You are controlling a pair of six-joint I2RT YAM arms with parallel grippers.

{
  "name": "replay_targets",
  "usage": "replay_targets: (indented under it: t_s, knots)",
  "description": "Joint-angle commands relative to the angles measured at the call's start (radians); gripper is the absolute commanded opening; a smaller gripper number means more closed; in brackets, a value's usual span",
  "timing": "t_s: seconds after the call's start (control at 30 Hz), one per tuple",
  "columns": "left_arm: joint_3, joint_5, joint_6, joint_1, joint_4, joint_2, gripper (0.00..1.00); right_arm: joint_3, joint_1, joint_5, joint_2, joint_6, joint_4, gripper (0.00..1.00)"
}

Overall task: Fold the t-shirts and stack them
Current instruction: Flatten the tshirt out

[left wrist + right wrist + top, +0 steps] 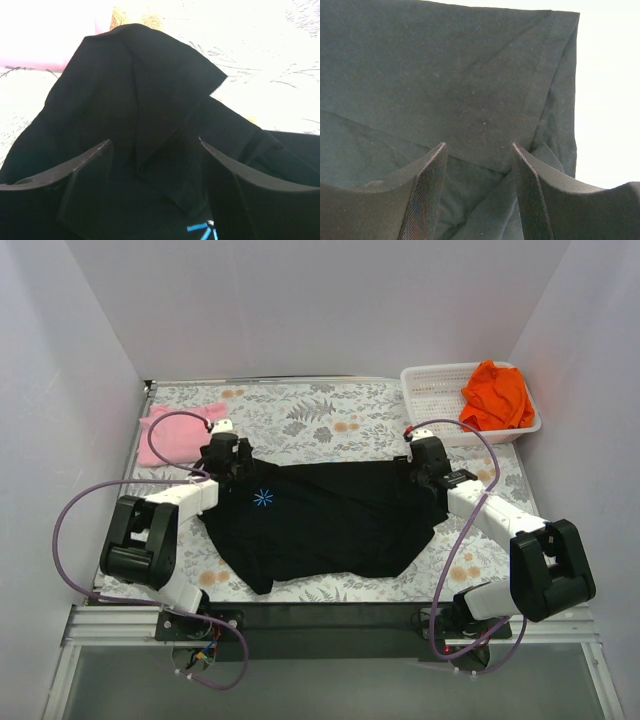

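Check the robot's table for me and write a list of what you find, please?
surface: flower-patterned table cover, lying flat.
job's things: black t-shirt with a blue starburst, spread out and rumpled in the middle; pink t-shirt at the far left; orange t-shirt bunched in the basket.
clutter: white mesh basket at the far right corner.
jaws: left jaws stand apart around a raised fold of the black t-shirt; right jaws stand apart over its hem at the other end.
cables: purple cables loop loosely on both sides; one loop crosses the pink t-shirt in the top view.
surroundings: white walls on three sides.
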Motion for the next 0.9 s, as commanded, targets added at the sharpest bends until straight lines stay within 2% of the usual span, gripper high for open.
replay_targets:
  t_s: [0.0, 0.3, 0.37, 0.4, 0.5, 0.53, 0.73, 0.87]
  knots:
    - [0.05, -0.012, 0.026, 0.001, -0.011, 0.042, 0.63, -0.005, 0.0, -0.01, -0.032, -0.011, 0.028, 0.49]
    - [0.093, -0.066, 0.034, 0.0, -0.017, 0.12, 0.5, -0.007, 0.0, -0.008, -0.029, -0.011, 0.03, 0.49]
    - [0.102, -0.071, 0.034, 0.0, -0.033, 0.138, 0.45, -0.008, 0.0, -0.008, -0.029, -0.011, 0.031, 0.49]
    - [0.109, -0.074, 0.031, 0.0, -0.038, 0.143, 0.27, -0.008, 0.0, -0.008, -0.029, -0.011, 0.033, 0.49]
    - [0.112, -0.069, 0.02, 0.001, -0.049, 0.149, 0.03, -0.008, 0.0, -0.008, -0.026, -0.011, 0.031, 0.49]
    - [0.112, -0.059, 0.011, 0.0, -0.046, 0.148, 0.0, -0.008, 0.0, -0.008, -0.023, -0.011, 0.031, 0.49]
    - [0.132, 0.024, -0.032, 0.004, -0.046, 0.152, 0.0, -0.008, 0.0, -0.006, -0.023, -0.011, 0.031, 0.49]
    - [0.167, 0.147, -0.124, 0.058, -0.04, 0.122, 0.0, -0.008, 0.0, 0.015, -0.026, -0.014, 0.03, 0.5]
